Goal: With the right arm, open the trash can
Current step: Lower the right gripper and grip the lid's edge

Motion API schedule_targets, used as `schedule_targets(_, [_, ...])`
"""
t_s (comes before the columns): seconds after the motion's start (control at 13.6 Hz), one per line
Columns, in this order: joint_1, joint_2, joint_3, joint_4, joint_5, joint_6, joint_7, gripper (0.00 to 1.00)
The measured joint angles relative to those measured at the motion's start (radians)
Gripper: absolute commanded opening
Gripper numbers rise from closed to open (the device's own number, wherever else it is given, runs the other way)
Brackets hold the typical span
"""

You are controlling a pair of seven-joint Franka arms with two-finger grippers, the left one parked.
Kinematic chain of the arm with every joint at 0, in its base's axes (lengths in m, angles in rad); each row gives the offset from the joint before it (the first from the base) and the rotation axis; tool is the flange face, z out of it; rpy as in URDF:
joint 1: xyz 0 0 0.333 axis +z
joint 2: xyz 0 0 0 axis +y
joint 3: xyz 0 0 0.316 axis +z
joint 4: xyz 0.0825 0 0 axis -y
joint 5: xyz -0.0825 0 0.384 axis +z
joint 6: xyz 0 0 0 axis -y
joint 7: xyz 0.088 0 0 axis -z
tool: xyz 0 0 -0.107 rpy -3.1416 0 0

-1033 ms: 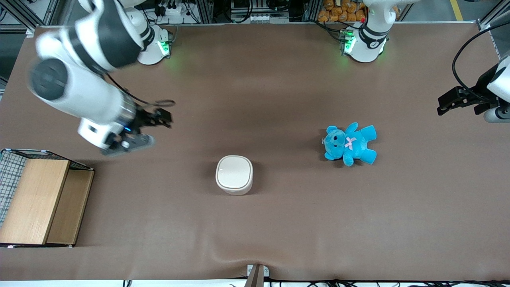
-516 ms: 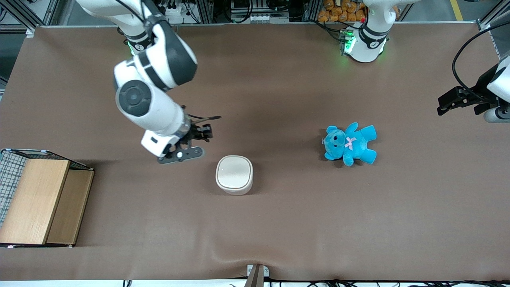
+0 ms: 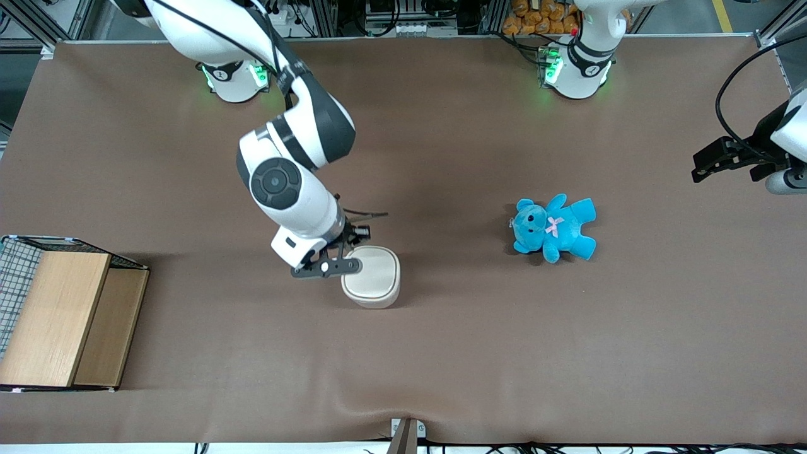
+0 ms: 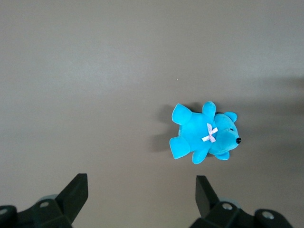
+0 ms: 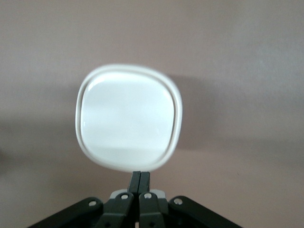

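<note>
The trash can (image 3: 376,277) is a small cream-white rounded-square tub standing near the table's middle, its flat lid down. It also shows in the right wrist view (image 5: 128,118) with the lid closed. The right arm (image 3: 284,183) reaches down from the table's back edge. Its black gripper (image 3: 348,251) hangs just above the can's edge on the working arm's side. In the right wrist view the gripper (image 5: 140,176) is shut and empty, its two fingers (image 5: 136,183) pressed together at the lid's rim. I cannot tell whether they touch the lid.
A blue teddy (image 3: 553,228) lies on the brown table toward the parked arm's end, also in the left wrist view (image 4: 204,133). A wooden box with a wire-mesh side (image 3: 57,315) stands at the working arm's end, nearer the front camera.
The right arm has swung from near the wooden box's end toward the table's middle. Its gripper has come from well away from the trash can to its edge.
</note>
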Motion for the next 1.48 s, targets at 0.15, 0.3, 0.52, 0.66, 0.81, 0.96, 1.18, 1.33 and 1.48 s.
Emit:
schedule_targets(0.15, [0.0,0.029,-0.003,0.015,-0.001,0.022,0.018,0.0])
schedule_targets(0.3, [0.0,0.044,-0.006,0.017,-0.003,0.032,0.028,0.0])
schedule_targets(0.52, [0.0,0.06,-0.009,0.018,-0.003,0.039,0.029,0.0])
schedule_targets(0.66, [0.0,0.07,-0.009,0.018,-0.003,0.04,0.031,0.0])
schedule_targets(0.81, [0.0,0.084,-0.009,0.018,-0.003,0.054,0.031,0.0])
schedule_targets(0.96, [0.0,0.096,-0.01,0.018,-0.003,0.062,0.031,0.0])
schedule_targets(1.18, [-0.001,0.105,-0.01,0.02,-0.003,0.069,0.032,0.0])
schedule_targets(1.33, [-0.001,0.107,-0.01,0.02,-0.003,0.07,0.033,0.0])
schedule_targets(1.48, [-0.001,0.107,-0.01,0.02,-0.003,0.071,0.034,0.0])
